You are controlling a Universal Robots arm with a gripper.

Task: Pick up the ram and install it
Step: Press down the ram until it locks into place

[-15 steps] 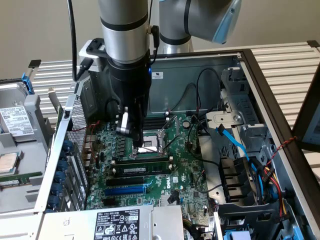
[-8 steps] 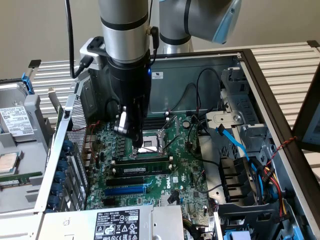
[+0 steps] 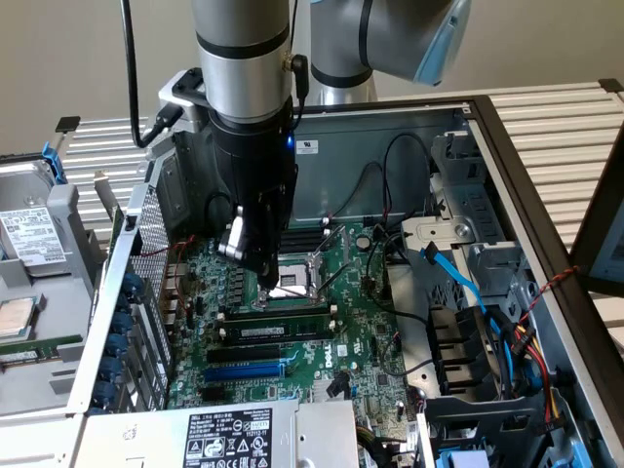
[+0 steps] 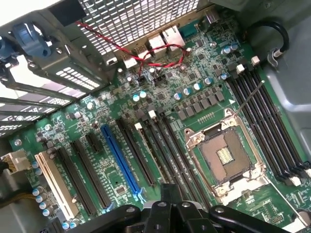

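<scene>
ram: a long, narrow stick standing on edge along the black memory slots, its flat face with dark chips and a small white sticker turned to the exterior view. It sits just in front of the processor socket, directly under the fingertips.
gripper: black, angular linkage on a thick polished-silver wrist, reaching down into the open case. The fingers are clenched together to a narrow tip. In the wrist view the tip shows as 1 dark block poised over the slots.
grasp: the tip hovers well above the stick, not touching it.
motherboard: glossy green board, crowded with small silver-topped cylinders, grey square blocks and fine solder dots.
processor socket: square, bright metal frame around a dull brown bed with a gold patch in the middle.
black memory slots: straight matte plastic channels with white end clips, lying side by side beside the socket.
blue slot: 1 long, shiny blue plastic channel, set beyond the black ones and away from the socket.
case: grey sheet metal with a dark rim, lying open on a slatted white surface.
vent panel: perforated metal, a fine grid of square holes.
red wires: 2 thin strands, twisted, draped over the board's edge by the metal ports.
blue cable: flat, smooth ribbon running across the drive bay on the exterior view's right.
</scene>
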